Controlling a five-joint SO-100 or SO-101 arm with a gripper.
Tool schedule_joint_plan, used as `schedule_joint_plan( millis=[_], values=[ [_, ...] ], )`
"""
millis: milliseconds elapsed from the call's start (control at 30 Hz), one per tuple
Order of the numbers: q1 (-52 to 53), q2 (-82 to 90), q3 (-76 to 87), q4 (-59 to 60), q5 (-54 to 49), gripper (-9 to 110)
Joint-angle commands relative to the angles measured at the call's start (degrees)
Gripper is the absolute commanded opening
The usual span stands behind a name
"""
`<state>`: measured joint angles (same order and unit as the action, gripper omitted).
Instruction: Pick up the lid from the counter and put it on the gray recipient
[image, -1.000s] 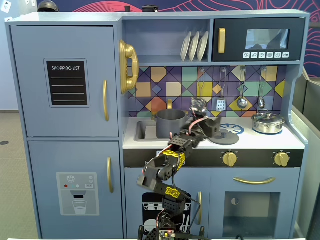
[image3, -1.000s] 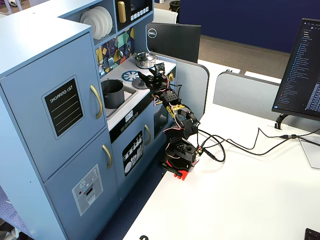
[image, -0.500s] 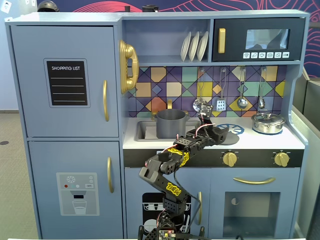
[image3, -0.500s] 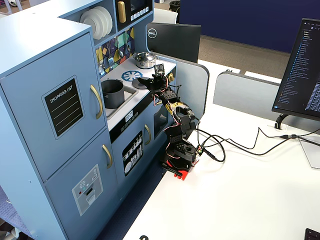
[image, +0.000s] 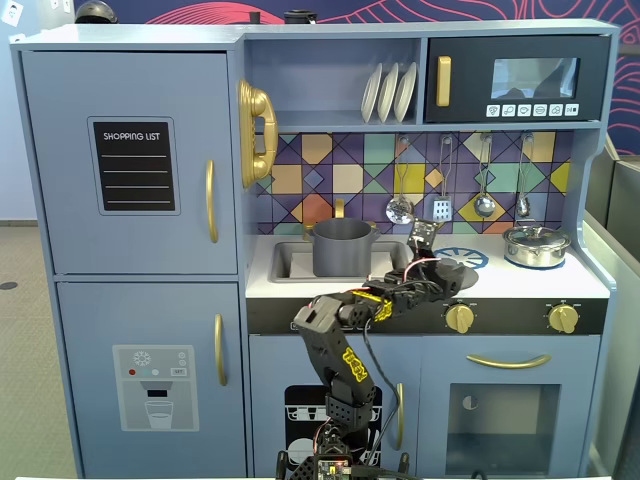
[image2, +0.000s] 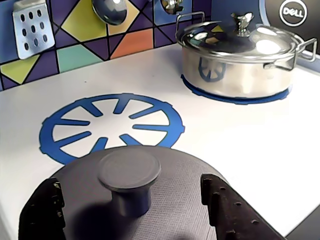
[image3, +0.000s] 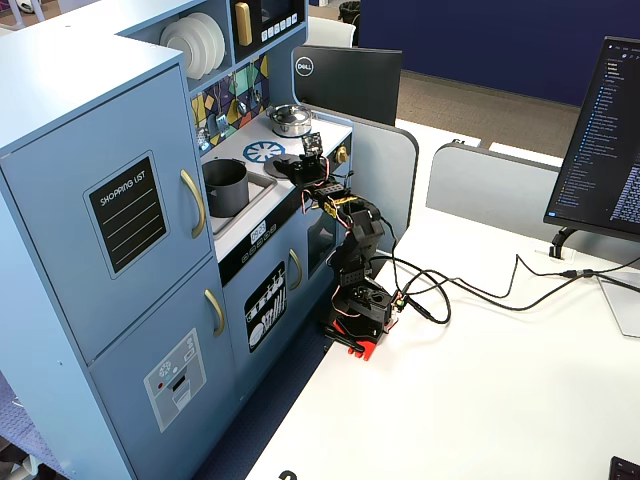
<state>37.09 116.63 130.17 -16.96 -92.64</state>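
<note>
The lid (image2: 175, 200), a flat matte dark-gray disc with a round central knob (image2: 129, 170), lies on the white counter just in front of a blue printed burner ring (image2: 112, 125). In the wrist view my gripper (image2: 130, 186) is open, one black finger on each side of the knob, with a gap to it on both sides. The gray recipient (image: 342, 247), a dark-gray straight-sided pot, stands open in the sink to the left of my gripper (image: 450, 272) in a fixed view. It also shows in the other fixed view (image3: 225, 185).
A shiny silver pot with its own lid (image2: 235, 55) stands on the second burner ring at the back right. Utensils (image: 440, 185) hang on the tiled backsplash. The counter's front edge and gold knobs (image: 460, 317) lie below my arm.
</note>
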Motion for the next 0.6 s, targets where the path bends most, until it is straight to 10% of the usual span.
schedule_joint_plan(
  millis=[0,567],
  values=[
    [-1.1,-2.0,-6.0,-2.4,0.1,27],
    [-2.3,-9.6,-9.3,-4.1,1.1,10]
  ],
)
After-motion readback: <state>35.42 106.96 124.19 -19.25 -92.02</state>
